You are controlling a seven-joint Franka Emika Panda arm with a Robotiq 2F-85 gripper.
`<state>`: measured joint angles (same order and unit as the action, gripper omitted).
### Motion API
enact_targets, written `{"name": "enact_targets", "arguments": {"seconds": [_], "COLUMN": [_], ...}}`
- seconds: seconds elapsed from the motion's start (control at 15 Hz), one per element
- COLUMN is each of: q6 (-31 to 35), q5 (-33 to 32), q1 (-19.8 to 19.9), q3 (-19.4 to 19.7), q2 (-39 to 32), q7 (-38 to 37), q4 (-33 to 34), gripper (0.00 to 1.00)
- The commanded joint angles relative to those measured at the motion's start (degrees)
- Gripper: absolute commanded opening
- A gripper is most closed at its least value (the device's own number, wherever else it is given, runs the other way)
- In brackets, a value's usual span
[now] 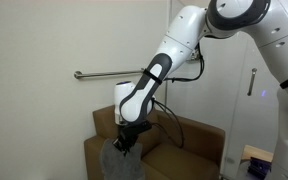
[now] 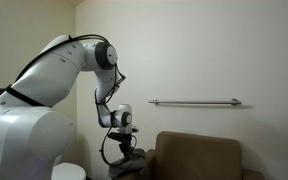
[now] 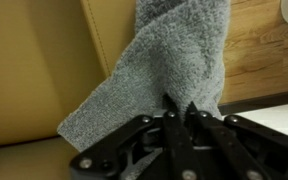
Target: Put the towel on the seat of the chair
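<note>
- the gripper [image 3: 180, 108] has its 2 fingers pressed together on a fold of the grey towel [image 3: 164, 65], which lies draped over the chair's arm with its free edge slanting across the wrist view.
- in an exterior view the towel [image 1: 118, 160] droops straight below the gripper [image 1: 131, 135], over the outer arm of the brown chair [image 1: 189, 140].
- the chair's seat and back spread out to one side of the gripper, and the back edge rises about level with it [image 2: 199, 155].
- close to the fingers, tan leather [image 3: 34, 70] lies on one side of the cloth and a strip of wood floor [image 3: 264, 50] on the other.
- 1 wall rail [image 1: 109, 75] runs above the gripper, well apart from it.
- 1 upright door handle [image 1: 252, 80] stands far off beyond the chair.
- counted: 1 towel, 1 chair, 1 rail, 1 handle.
</note>
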<state>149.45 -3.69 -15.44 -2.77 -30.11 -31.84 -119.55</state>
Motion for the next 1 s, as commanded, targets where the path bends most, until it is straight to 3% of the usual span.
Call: {"name": "enact_targets", "arguments": {"seconds": [0.0, 0.47, 0.93], "q6": [-6.65, -16.10, -19.49], "q5": [0.22, -2.58, -6.15], "q1": [-0.91, -0.80, 0.28], "q3": [0.72, 2.75, 4.86], "q2": [3.69, 7.37, 10.01], "q7": [3.17, 1.23, 0.55], "q4": [1.31, 2.88, 1.30], "gripper": [0.05, 0.05, 0.05]}}
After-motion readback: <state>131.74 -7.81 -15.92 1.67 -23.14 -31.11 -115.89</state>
